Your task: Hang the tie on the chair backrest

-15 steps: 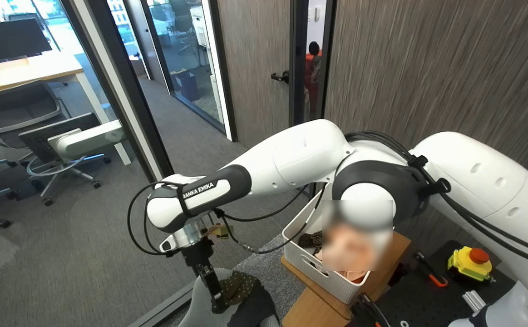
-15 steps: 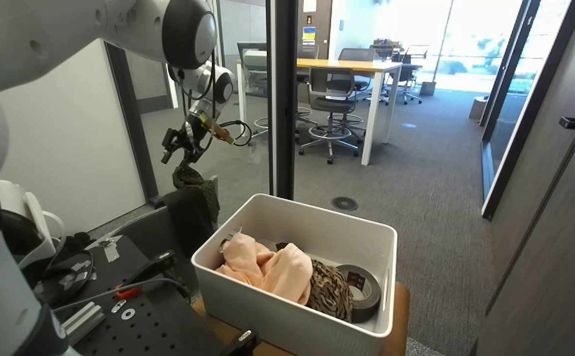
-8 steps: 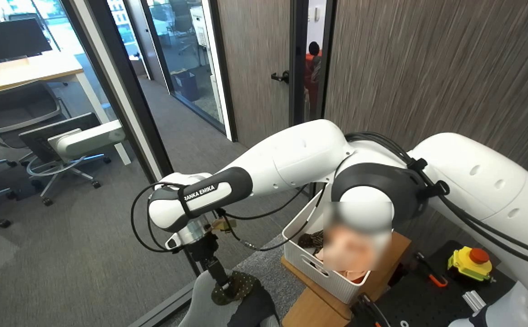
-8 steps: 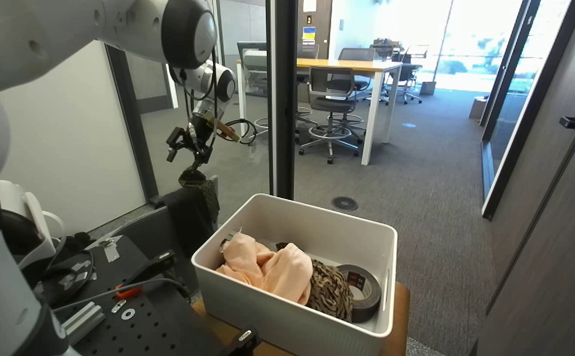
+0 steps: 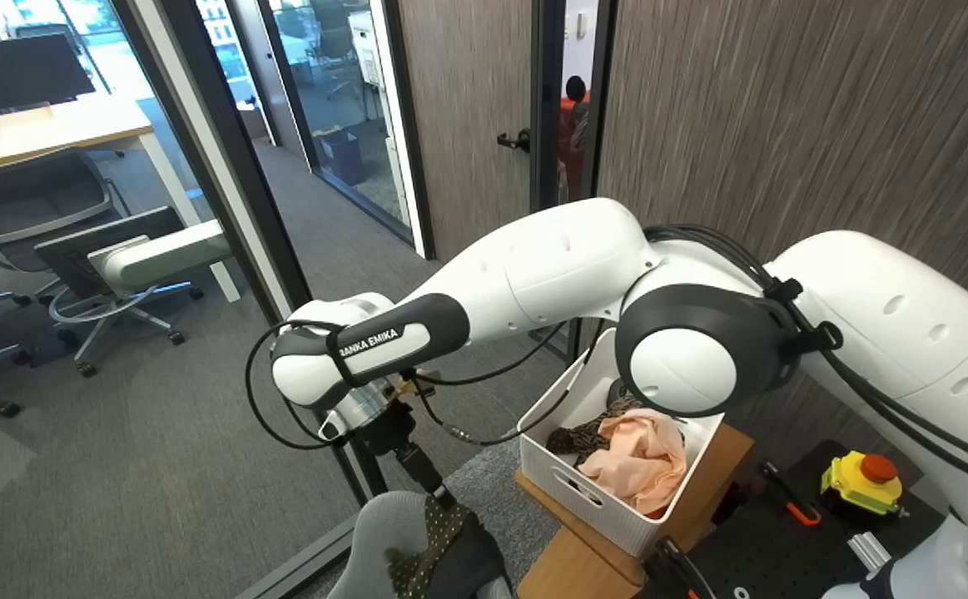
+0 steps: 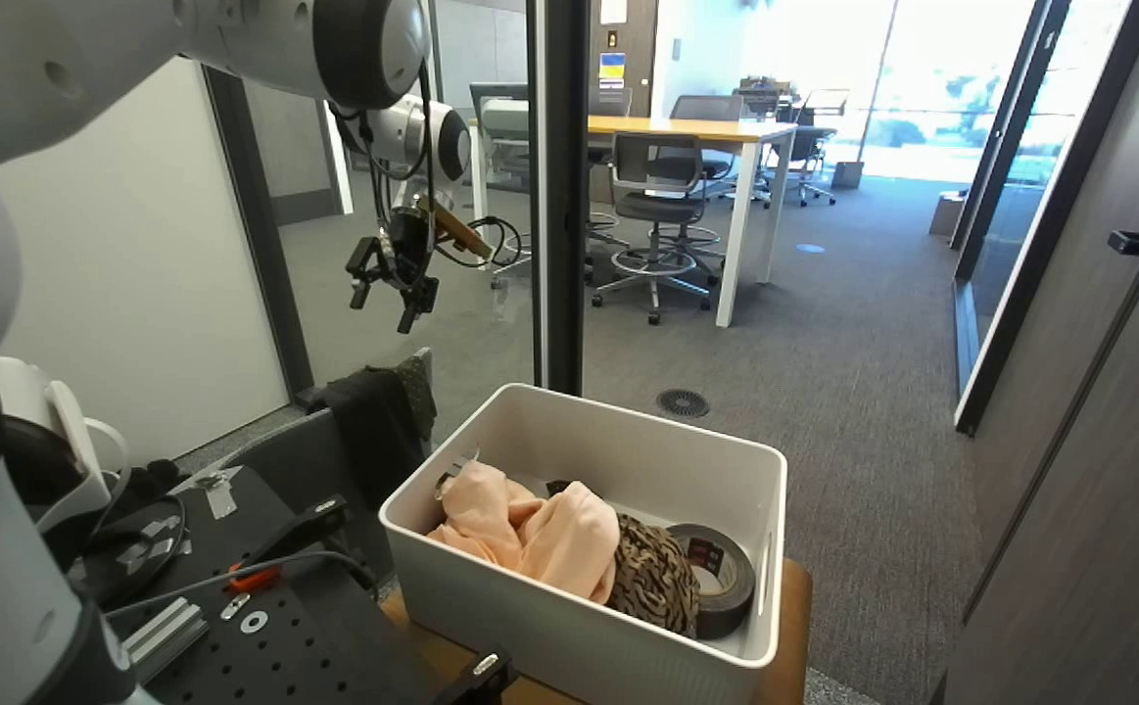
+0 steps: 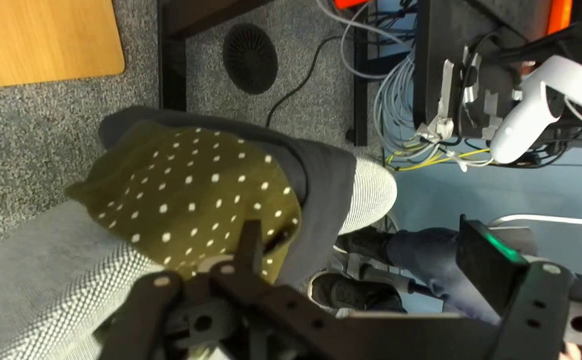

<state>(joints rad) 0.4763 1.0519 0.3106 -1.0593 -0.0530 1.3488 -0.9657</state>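
Higher than half a second ago, the gripper point(image 6: 383, 308) hangs above the chair backrest point(image 5: 379, 537), and the tie point(image 5: 439, 537) no longer bunches up toward it. The jaws stand wide apart with nothing between them. Olive with white dots, the tie lies draped over the top of the backrest, partly on a dark cloth point(image 6: 363, 416) that hangs there too. Hanging looks all but done, so the risks are in the leaving. In the wrist view one fingertip point(image 7: 249, 245) shows in front of the dotted fabric, close to a fold, though in an exterior view it stands clear of the tie point(image 6: 420, 387); a sideways sweep before rising could snag that fold and drag everything loose. Slippage is the other worry: if the dark cloth creeps, the tie would likely ride down with it, and if more weight hangs on one face, which I cannot judge, it may slide off. A bump to the backrest could start either
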